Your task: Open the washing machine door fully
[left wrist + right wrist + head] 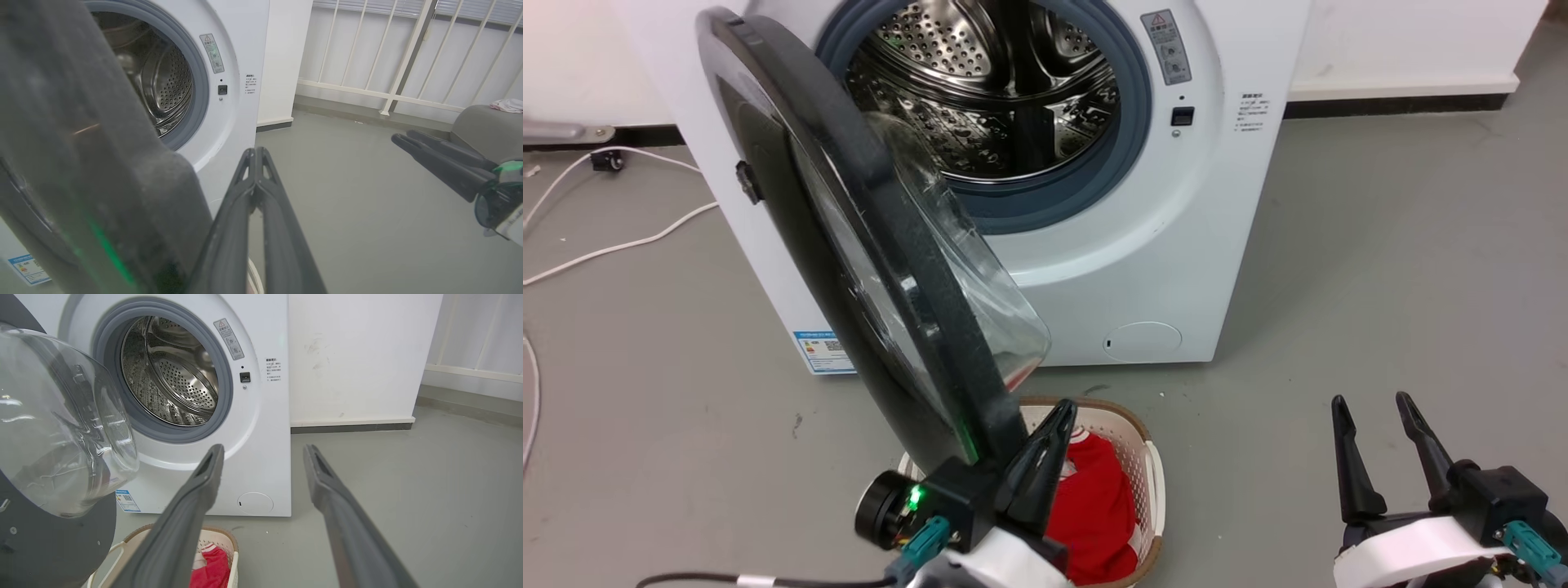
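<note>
— Where does the washing machine door [768, 163] stand?

— Open, hinged at the left of the washing machine [1143, 245]. In the head view it is nearly edge-on, with its lower edge over the laundry basket [1156, 482] and the red cloth [1094, 498] inside. The steel drum [996, 90] is uncovered.

— And the left gripper [1062, 412]?

— Its fingers are pressed together with nothing between them, just beside the door's lower rim on the inner side. The left wrist view shows the pinched tips plainly, with the dark rim blurred at their left. I cannot tell whether they touch it.

— The right gripper [1372, 404]?

— Low on the right and well apart from the door. Its own wrist view shows a wide gap between the fingers, which hold nothing. From the left wrist it is seen side-on, so that gap is hard to read.

— What else differs between the views?

— The right wrist view faces the clear glass bowl [61, 428], which bulges toward the machine. The head view shows the door's dark outer face and white cables [613, 245] on the grey floor [1380, 269]. The left wrist view takes in a white railing [408, 53] beyond the machine.
</note>
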### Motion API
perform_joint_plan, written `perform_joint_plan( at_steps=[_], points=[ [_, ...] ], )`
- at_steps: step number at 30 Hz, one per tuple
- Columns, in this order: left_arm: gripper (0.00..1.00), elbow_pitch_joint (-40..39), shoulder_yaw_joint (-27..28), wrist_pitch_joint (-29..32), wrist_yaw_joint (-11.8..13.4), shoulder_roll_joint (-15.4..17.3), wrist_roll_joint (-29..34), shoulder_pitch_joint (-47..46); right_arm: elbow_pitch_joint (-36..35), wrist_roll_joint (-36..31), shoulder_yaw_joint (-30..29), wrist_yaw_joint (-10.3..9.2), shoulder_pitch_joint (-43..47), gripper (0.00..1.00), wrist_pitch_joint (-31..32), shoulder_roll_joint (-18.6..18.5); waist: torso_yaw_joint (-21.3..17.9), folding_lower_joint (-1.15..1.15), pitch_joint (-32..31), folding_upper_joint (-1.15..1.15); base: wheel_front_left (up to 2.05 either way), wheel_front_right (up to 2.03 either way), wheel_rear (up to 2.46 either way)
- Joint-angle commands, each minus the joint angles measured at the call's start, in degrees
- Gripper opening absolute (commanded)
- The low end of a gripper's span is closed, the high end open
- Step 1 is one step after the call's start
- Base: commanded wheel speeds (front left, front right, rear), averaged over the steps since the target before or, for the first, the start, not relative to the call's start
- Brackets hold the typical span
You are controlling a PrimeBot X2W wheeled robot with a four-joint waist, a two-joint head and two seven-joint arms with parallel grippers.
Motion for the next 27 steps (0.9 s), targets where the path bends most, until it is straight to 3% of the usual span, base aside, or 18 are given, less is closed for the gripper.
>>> perform_joint_plan(
  at_steps=[1, 12, 27],
  points=[
    [0.00, -1.5, 1.6, 0.5, 1.8, 1.8, 0.1, 2.2, -0.1, -0.2, -0.1, -0.03, 0.5, 1.00, 0.1, 0.1, 0.9, 0.00, -0.4, 0.00, 0.00, 0.00, 0.00],
    [0.00, -10.7, 2.4, 2.4, 5.8, 4.4, 0.6, 9.1, -1.2, -0.5, -0.3, -0.03, 1.7, 1.00, 0.7, 0.1, 6.7, 0.00, -0.5, 0.00, 0.00, 0.00, 0.00],
    [0.00, -17.4, 5.3, 4.3, 10.7, 7.5, 1.4, 14.9, -1.5, -0.4, -1.1, -0.04, 2.0, 1.00, 1.2, 0.1, 16.4, 0.00, 0.3, 0.00, 0.00, 0.00, 0.00]
  ],
)
